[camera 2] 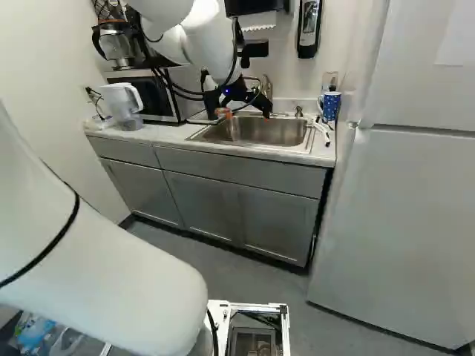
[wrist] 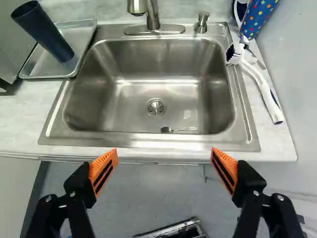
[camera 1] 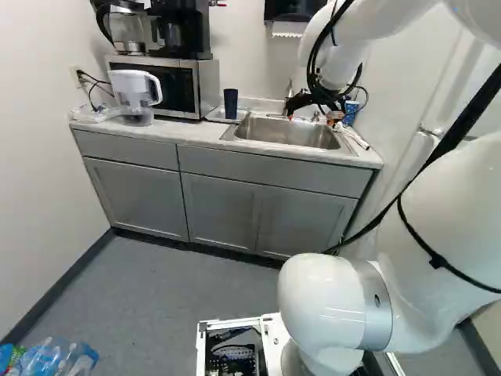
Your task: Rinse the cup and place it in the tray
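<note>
Claw (wrist: 164,153) released, gapes wide, holds nothing. Take twelve o'clock as straight ahead over sink (wrist: 131,96): dark cup (wrist: 45,33) lies toward half past ten, in tray (wrist: 39,64), long axis upright. Looks placed; if rinsing remains, claw must reach that way.

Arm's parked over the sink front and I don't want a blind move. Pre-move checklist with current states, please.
1. Gripper open, nothing between its fingers: ok.
2. Dark cup in the tray left of the sink: ok, it stands there upright.
3. Cup rinsed: cannot tell, no wetness can be made out on it.
4. Water off: ok, no stream shows under the faucet.
5. Sink free of loose items: not ok, a spoon lies in it.
6. Fingers clear of the faucet: ok, they are at the sink's front side, faucet behind the basin.
</note>
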Tool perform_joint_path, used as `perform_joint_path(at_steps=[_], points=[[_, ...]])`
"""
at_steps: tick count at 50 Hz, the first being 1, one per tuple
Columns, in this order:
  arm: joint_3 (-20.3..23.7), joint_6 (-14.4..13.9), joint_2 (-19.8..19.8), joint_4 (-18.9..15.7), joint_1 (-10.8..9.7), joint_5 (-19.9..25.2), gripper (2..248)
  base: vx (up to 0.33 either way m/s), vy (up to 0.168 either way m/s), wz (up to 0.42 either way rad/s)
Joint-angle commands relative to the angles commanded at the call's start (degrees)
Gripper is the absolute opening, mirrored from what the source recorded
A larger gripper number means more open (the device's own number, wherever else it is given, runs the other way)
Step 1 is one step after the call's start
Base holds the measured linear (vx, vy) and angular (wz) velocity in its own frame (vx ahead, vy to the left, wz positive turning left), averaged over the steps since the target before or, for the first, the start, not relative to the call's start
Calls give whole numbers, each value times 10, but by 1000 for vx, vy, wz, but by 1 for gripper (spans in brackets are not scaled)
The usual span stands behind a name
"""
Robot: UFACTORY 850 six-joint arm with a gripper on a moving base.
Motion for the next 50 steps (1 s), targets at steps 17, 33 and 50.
perform_joint_path(at_steps=[17,33,50], points=[[0,0,0,0,0,0,247,-157,-6,-4],[0,0,0,0,0,0,247,-141,-6,3],[0,0,0,0,0,0,247,-134,-5,6]])
